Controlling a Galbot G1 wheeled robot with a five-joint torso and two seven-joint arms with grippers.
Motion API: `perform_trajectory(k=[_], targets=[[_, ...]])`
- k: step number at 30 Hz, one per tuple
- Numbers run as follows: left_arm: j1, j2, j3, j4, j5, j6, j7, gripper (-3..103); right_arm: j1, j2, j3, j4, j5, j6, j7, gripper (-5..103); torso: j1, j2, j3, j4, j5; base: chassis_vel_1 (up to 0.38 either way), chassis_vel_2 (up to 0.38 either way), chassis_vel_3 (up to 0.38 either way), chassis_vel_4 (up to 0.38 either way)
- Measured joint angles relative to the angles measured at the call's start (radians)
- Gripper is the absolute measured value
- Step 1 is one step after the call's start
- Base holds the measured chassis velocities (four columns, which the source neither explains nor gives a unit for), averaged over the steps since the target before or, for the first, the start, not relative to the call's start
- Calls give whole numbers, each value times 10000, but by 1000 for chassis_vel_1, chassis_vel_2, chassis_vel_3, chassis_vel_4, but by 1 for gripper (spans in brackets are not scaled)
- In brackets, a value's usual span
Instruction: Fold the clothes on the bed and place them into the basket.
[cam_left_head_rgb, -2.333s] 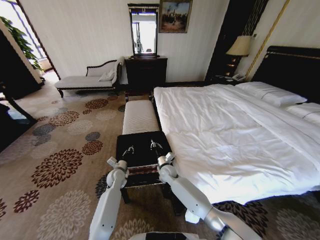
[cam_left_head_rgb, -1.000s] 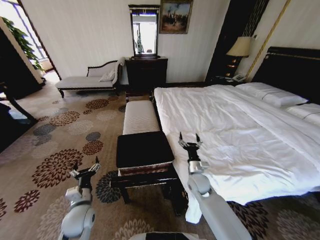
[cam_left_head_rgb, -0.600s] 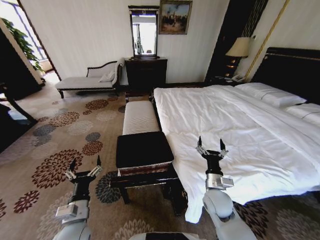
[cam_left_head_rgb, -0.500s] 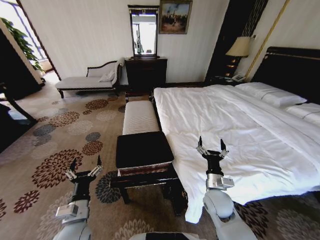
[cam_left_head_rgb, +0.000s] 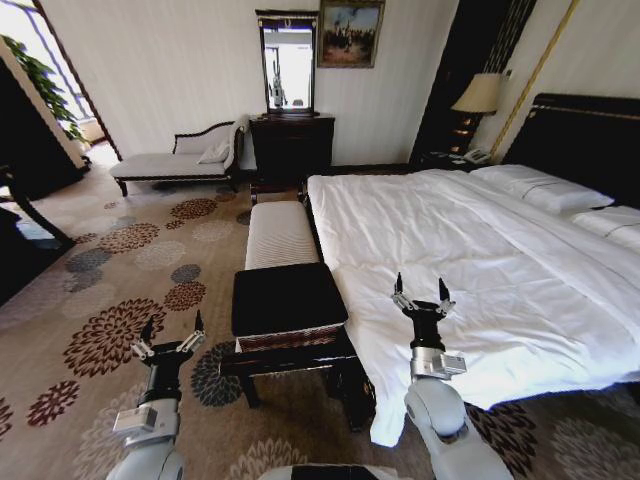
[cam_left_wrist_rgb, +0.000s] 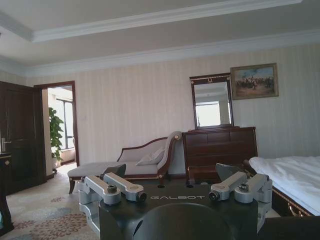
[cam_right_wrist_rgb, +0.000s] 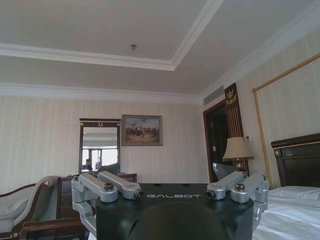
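The bed (cam_left_head_rgb: 450, 230) with white sheets stretches across the right; the clothes are out of view on it. The brown woven basket (cam_left_head_rgb: 290, 340) sits on the near end of a dark bench, its top filled with smooth black fabric in which I cannot pick out a T-shirt. My left gripper (cam_left_head_rgb: 168, 335) points forward over the carpet, left of the basket, open and empty. My right gripper (cam_left_head_rgb: 420, 290) also points forward, right of the basket and over the bed's near edge, open and empty. The wrist views show each one with its fingers spread, left gripper (cam_left_wrist_rgb: 172, 172) and right gripper (cam_right_wrist_rgb: 166, 170).
A white-cushioned bench (cam_left_head_rgb: 280, 232) runs along the foot of the bed behind the basket. A chaise longue (cam_left_head_rgb: 180, 160), a dark dresser with mirror (cam_left_head_rgb: 292, 140) and a bedside lamp (cam_left_head_rgb: 480, 92) stand by the far wall. Flower-patterned carpet (cam_left_head_rgb: 110, 330) spreads out on the left.
Both grippers have left the spot above the basket and turned forward, the left out over the carpet, the right over the bed's edge. They have held still for the last half second.
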Motion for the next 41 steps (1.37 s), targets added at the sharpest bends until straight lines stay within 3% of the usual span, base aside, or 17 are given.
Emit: perform_trajectory(k=[41], targets=[[-13,2,7,26,-19,23,-8,100,22,-2,-22,-30,28,16,-11,100,0,0,0,0,0,0,0,0,0]])
